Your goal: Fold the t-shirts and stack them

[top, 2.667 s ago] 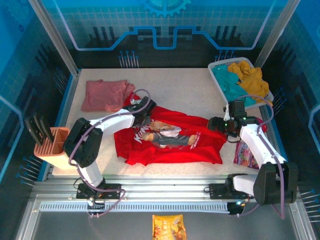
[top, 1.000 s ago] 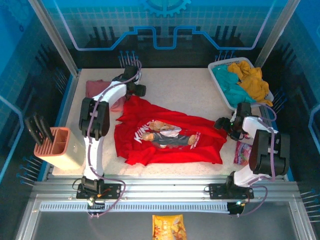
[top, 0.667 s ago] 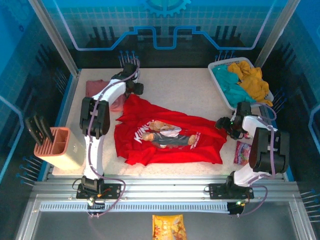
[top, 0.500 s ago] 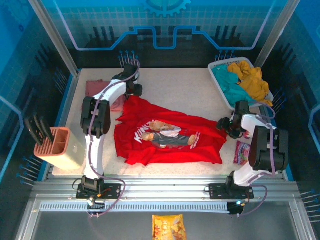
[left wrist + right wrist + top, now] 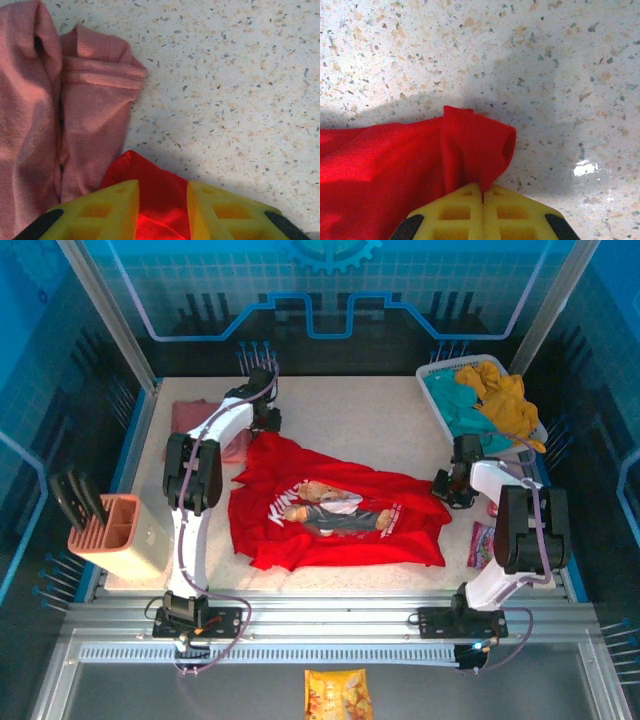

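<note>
The red t-shirt [image 5: 340, 510] with the teddy-bear print lies spread, wrinkled, mid-table. Its back-left corner [image 5: 160, 195] lies between the parted yellow fingers of my left gripper [image 5: 162, 187], which stands open at the back [image 5: 268, 418]. Just left of it is the crumpled dusty-pink t-shirt [image 5: 195, 425], whose folds [image 5: 45, 110] touch the red corner. My right gripper [image 5: 483, 187] is shut on a pinched fold of the red shirt's right edge [image 5: 475, 145], at the shirt's right side [image 5: 447, 485].
A white basket [image 5: 432, 372] with teal and yellow clothes stands at the back right. An orange tool holder [image 5: 110, 530] sits at the left edge. A snack packet [image 5: 482, 545] lies by the right arm, and another [image 5: 338, 695] in front of the rails.
The left gripper dragged the red corner up beside the pink shirt, then partly opened. The right gripper came down and closed on the shirt's right edge.
</note>
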